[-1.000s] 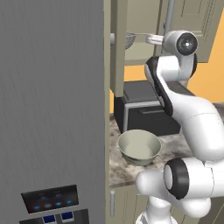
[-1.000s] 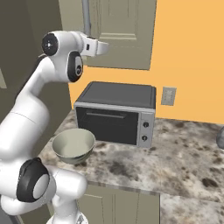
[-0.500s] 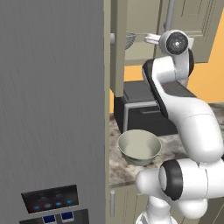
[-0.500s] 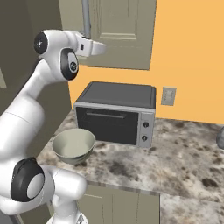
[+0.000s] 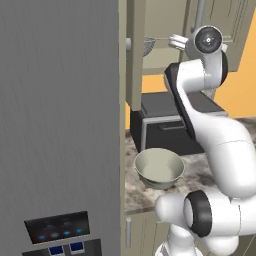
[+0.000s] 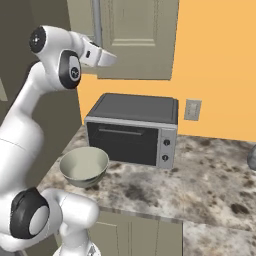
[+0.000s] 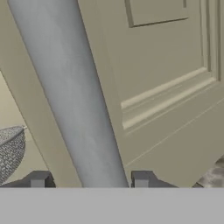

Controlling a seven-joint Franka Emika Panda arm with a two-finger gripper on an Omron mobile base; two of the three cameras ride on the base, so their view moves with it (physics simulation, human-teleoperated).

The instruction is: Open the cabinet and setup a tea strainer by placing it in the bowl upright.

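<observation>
The cabinet door (image 6: 135,40) stands partly swung out, and its long grey bar handle (image 7: 83,100) runs between my two fingertips. My gripper (image 7: 89,179) is open around that handle, with a small gap on either side. The tea strainer (image 5: 148,46), a small mesh basket, sits on the shelf inside the cabinet and also shows as the tea strainer (image 7: 8,153) left of the handle. The pale bowl (image 5: 159,167) stands empty on the counter in front of the oven, below my arm. It is the same bowl (image 6: 84,166) at the counter's left end.
A black toaster oven (image 6: 132,130) sits against the orange wall behind the bowl. A tall grey appliance panel (image 5: 60,125) walls off the left side. The speckled counter (image 6: 210,175) stretches to the right, with a wall outlet (image 6: 192,110) above it.
My jaws have spread wider around the cabinet handle. The hand and upper arm have shifted slightly; the bowl and strainer have not moved.
</observation>
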